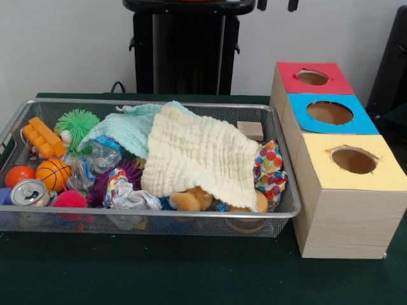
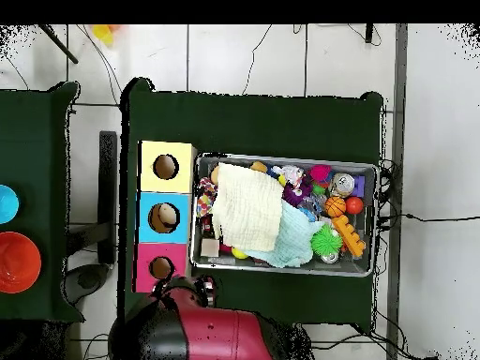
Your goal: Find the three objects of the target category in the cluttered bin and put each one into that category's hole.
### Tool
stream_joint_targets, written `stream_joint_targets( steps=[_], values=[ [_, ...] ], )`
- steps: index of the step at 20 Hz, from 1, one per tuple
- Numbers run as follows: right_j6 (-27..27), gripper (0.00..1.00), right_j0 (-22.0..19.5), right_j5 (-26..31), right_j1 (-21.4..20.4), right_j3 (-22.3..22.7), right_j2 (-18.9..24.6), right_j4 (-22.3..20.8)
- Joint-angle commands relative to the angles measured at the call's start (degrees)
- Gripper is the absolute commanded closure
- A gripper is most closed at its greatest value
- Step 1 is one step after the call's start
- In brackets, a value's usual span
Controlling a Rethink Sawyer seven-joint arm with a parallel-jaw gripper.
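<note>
Wire mesh bin [image 1: 280, 213] sits on the dark green counter [image 1: 191, 273]. Inside it, a cream cloth [image 1: 200, 155] overlaps a pale blue cloth [image 1: 127, 130] and partly covers a tan plush toy [image 1: 191, 200]. At the left end: orange brick [image 1: 43, 138], green spiky ball [image 1: 76, 124], basketball [image 1: 53, 173], can [image 1: 28, 192]. Just beside the bin stand three holed boxes: red-topped [image 1: 311, 77], blue-topped [image 1: 329, 113], yellow-topped [image 1: 353, 162].

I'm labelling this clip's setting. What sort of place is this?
Probably a robotics lab, set up for a sorting test: a wire bin of mixed toys and cloths beside three wooden boxes with coloured, holed tops, on a green table, cables crossing the tiled floor.
</note>
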Motion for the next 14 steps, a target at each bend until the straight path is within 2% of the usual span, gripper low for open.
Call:
stream_joint_targets(
  steps=[1,4,8,14],
  values=[
    [6.84,0.00,-3.10,-3.63,5.52,-3.87,0.65,-3.32],
    [6.86,0.00,-4.21,-6.47,7.54,-4.53,1.30,-3.00],
    [4.76,0.00,-5.79,-7.16,9.46,-5.61,2.70,-3.09],
    [5.24,0.00,-6.62,-9.39,11.60,-6.98,2.14,-3.56]
  ],
)
